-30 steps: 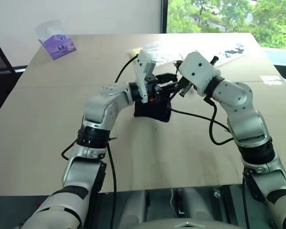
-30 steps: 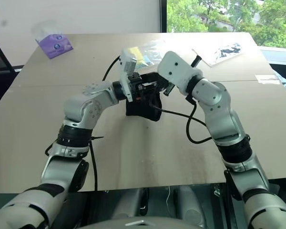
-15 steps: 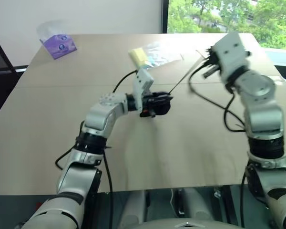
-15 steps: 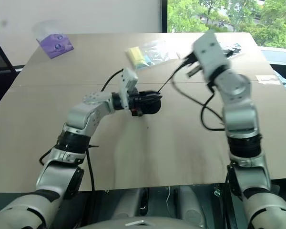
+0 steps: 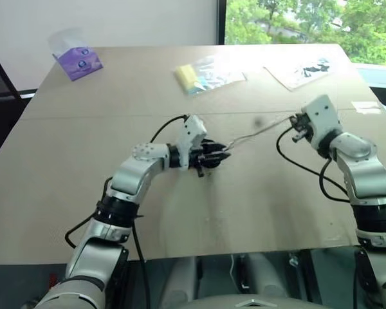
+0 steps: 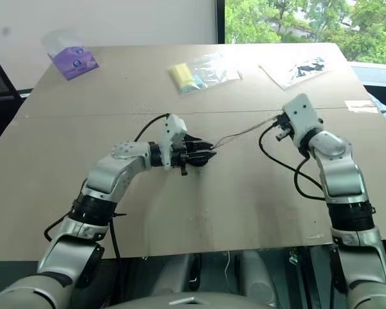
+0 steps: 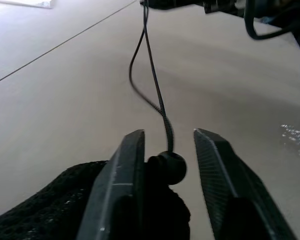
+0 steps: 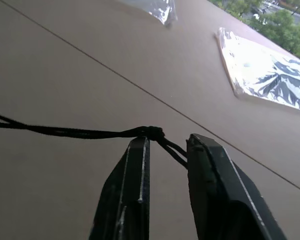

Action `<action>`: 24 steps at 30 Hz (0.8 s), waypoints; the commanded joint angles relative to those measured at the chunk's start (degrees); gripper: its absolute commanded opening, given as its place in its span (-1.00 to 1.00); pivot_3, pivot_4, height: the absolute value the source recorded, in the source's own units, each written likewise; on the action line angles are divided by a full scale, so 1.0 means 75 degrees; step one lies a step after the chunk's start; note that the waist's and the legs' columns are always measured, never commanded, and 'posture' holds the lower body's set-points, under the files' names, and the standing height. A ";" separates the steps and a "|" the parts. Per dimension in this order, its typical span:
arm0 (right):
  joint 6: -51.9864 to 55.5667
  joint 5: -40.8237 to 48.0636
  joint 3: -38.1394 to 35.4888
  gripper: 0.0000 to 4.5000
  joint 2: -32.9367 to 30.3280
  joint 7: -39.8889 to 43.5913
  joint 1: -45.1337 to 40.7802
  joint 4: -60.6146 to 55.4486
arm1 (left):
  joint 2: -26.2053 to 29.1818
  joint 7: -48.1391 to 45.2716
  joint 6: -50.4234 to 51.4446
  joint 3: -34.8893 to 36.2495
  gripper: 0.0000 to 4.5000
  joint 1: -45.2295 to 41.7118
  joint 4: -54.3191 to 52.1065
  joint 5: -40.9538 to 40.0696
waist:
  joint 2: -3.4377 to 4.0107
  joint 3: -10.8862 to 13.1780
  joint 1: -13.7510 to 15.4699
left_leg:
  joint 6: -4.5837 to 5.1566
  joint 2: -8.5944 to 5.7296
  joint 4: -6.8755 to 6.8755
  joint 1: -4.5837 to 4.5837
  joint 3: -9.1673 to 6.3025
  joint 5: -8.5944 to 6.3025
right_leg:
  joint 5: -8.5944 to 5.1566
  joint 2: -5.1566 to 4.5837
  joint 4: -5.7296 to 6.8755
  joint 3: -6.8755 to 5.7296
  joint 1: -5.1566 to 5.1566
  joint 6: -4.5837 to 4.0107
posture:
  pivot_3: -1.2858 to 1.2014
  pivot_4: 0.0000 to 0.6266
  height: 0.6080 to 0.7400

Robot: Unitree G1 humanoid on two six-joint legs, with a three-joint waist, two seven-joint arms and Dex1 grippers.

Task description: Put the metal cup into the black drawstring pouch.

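The black drawstring pouch (image 5: 204, 161) lies bunched on the table near the middle, its fabric (image 7: 50, 200) just below my left gripper's fingers. My left gripper (image 7: 168, 134) stands open around the pouch's neck. A round cord bead (image 7: 170, 167) sits between the fingers, touching one only. From there the drawstring cord (image 5: 257, 131) runs across the table to my right gripper (image 8: 167, 141). That gripper is open, with the cord's knot (image 8: 152, 132) at its fingertips and the strands lying in the gap. The metal cup is hidden.
At the back of the table (image 5: 64, 193) lie a purple tissue pack (image 5: 77, 59), a clear bag with a yellow item (image 5: 202, 74) and a printed plastic bag (image 5: 302, 69). A small paper slip (image 5: 363, 106) lies at the right edge.
The grippers were together on the raised pouch. My right arm swung out to the right, drawing the cord out. Both arms came down, the pouch reached the table, and both grippers' fingers parted.
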 commanded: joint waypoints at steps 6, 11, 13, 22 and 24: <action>0.0492 0.1456 -0.1374 0.97 -0.0478 0.0871 0.2232 -0.2609 | 0.0313 0.0820 0.0903 0.1367 1.00 0.0646 -0.1889 -0.0791 | 0.0001 -0.0001 0.0009 | 0.0001 0.0004 0.0004 -0.0002 -0.0019 -0.0001 | -0.0001 -0.0011 -0.0004 0.0008 0.0010 0.0001 | 0.03 -0.52 1.00; -0.0111 0.2238 -0.2168 0.97 -0.0222 0.1147 0.3871 -0.3904 | 0.0300 0.1367 -0.0116 0.2345 1.00 0.1972 -0.2571 -0.0619 | 0.0005 -0.0003 -0.0012 | 0.0002 0.0006 0.0004 0.0031 -0.0017 -0.0003 | -0.0001 -0.0014 -0.0009 0.0010 0.0045 0.0001 | 0.03 -0.52 1.00; -0.0435 0.2858 -0.2429 0.97 0.0202 0.1270 0.4346 -0.4178 | 0.0213 0.1679 -0.0803 0.2757 1.00 0.2665 -0.2846 -0.0389 | 0.0003 -0.0006 -0.0011 | 0.0002 0.0008 0.0005 0.0036 -0.0018 -0.0003 | -0.0001 -0.0014 -0.0008 0.0011 0.0049 0.0002 | 0.03 -0.52 1.00; -0.1173 0.2418 -0.2704 0.97 0.0641 0.0374 0.5714 -0.4876 | 0.0176 0.2350 -0.1377 0.4125 1.00 0.5223 -0.3380 -0.0481 | 0.0003 -0.0012 0.0152 | 0.0003 0.0012 0.0019 0.0037 -0.0031 -0.0004 | -0.0002 -0.0015 -0.0005 0.0001 0.0057 -0.0001 | 0.03 -0.52 1.00; -0.1233 0.2378 -0.2842 0.97 0.0681 0.0218 0.5943 -0.4923 | 0.0087 0.2505 -0.1339 0.4320 1.00 0.5574 -0.3516 -0.0615 | 0.0002 -0.0014 0.0201 | 0.0003 0.0012 0.0020 0.0035 -0.0032 -0.0004 | -0.0003 -0.0018 -0.0006 -0.0001 0.0058 -0.0001 | 0.03 -0.52 1.00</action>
